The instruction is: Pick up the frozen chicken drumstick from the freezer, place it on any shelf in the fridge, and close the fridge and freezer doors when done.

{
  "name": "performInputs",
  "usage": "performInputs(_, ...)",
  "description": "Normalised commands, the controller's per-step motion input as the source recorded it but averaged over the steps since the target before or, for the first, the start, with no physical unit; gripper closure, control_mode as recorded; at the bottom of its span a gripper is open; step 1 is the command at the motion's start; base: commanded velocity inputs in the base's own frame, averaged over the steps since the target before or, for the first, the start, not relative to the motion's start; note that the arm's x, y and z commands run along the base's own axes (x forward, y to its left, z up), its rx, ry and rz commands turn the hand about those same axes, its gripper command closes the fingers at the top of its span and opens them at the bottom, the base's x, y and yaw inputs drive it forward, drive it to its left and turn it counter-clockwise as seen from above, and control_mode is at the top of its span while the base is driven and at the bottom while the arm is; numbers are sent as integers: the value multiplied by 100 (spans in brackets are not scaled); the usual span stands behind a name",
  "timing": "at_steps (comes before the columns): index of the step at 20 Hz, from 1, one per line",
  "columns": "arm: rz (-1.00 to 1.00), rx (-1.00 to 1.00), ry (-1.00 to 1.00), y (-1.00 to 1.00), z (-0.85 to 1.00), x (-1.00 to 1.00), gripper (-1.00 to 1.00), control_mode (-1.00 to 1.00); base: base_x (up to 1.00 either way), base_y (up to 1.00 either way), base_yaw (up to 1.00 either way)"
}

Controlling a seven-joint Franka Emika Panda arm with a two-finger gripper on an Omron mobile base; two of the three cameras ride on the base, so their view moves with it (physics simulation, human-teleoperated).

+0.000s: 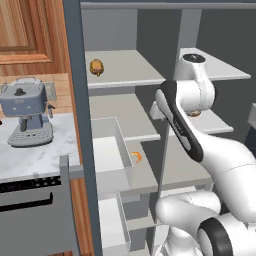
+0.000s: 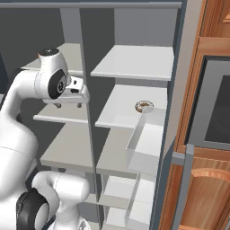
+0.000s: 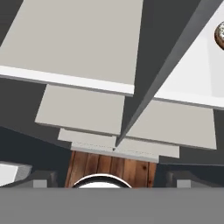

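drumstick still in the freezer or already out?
In the freezer. The drumstick sits on the freezer's upper shelf, apart from the arm, whose hand is further right, in front of the shelves.

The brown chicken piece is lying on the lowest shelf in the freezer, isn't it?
Not quite. The chicken piece is in the freezer, but it lies on the top shelf, not the lowest one. The left base view shows it near that shelf's left end, with more shelves below it.
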Motion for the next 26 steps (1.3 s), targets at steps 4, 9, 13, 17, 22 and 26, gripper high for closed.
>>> performInputs(4,0,7,-17,-6,4,-20,-100,-100,0,0,0)
performInputs(9,0,5,-8,-8,1,-6,-100,-100,0,0,0)
performInputs(13,0,5,0,0,0,-5,-100,-100,0,0,0)
performInputs(17,0,1,-1,19,0,-4,-100,-100,0,0,0)
performInputs(22,-3,0,-3,37,0,0,-100,-100,0,0,0)
performInputs(26,-4,0,-1,39,0,4,-100,-100,0,0,0)
